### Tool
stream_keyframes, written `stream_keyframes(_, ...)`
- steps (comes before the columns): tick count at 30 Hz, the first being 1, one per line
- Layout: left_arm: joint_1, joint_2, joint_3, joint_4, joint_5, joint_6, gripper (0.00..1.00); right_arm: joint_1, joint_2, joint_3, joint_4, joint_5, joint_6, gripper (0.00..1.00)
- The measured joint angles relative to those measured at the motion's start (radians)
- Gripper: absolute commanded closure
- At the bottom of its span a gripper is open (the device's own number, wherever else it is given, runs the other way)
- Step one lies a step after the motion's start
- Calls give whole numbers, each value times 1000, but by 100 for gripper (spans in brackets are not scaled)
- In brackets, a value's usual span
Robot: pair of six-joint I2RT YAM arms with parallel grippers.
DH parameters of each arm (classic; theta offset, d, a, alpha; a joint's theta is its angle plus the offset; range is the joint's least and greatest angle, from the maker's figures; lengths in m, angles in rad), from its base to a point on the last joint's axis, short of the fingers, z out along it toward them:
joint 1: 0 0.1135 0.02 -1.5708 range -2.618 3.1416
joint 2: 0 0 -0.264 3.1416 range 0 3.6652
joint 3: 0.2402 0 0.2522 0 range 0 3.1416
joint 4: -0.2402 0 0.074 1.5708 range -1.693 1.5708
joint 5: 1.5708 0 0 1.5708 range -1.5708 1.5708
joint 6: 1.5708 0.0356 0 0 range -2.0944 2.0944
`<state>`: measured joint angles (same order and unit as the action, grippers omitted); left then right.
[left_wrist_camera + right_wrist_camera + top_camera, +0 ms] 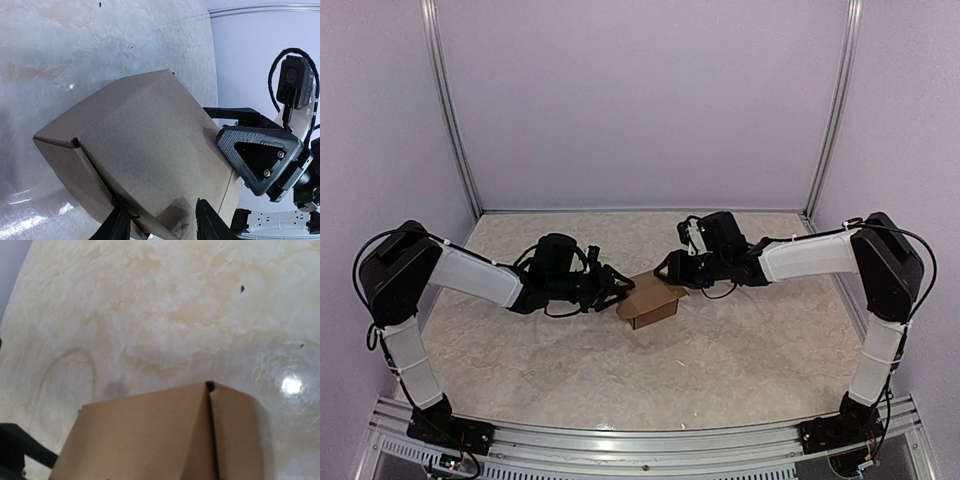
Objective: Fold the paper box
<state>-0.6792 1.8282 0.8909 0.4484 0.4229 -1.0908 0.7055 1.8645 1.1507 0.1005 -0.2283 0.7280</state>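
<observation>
The box (648, 300) sits in the middle of the table (740, 350), between the two arms. It is partly folded, with a flap (669, 288) up on its right. The left gripper (620, 291) is part open at its left end. The right gripper (671, 271) touches the flap, but I cannot tell if it holds it.

The paper box (650, 300) is plain brown. The bench (740, 350) is cream with beige marbling. The left arm (470, 275) and right arm (810, 258) are black and white, and the walls (640, 100) pale lilac.
</observation>
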Motion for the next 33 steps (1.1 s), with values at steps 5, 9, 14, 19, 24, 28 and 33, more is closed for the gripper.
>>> stream_keyframes(5,0,0,0,0,0,1,57,5,-2,-15,13,-14,21,57)
stream_keyframes(9,0,0,0,-1,4,7,56,11,-11,-41,34,-29,47,58)
stream_keyframes(14,0,0,0,-1,14,21,57,13,-23,-75,55,-51,81,62)
stream_keyframes(19,0,0,0,-2,21,30,57,14,-32,-101,60,-66,110,64)
stream_keyframes(24,0,0,0,-2,24,45,57,14,-44,-109,58,-65,124,64)
stream_keyframes(28,-2,0,0,-6,29,61,57,15,-56,-125,52,-50,117,67)
stream_keyframes(33,-6,-10,0,-35,29,105,57,23,-70,-137,33,-13,81,69)
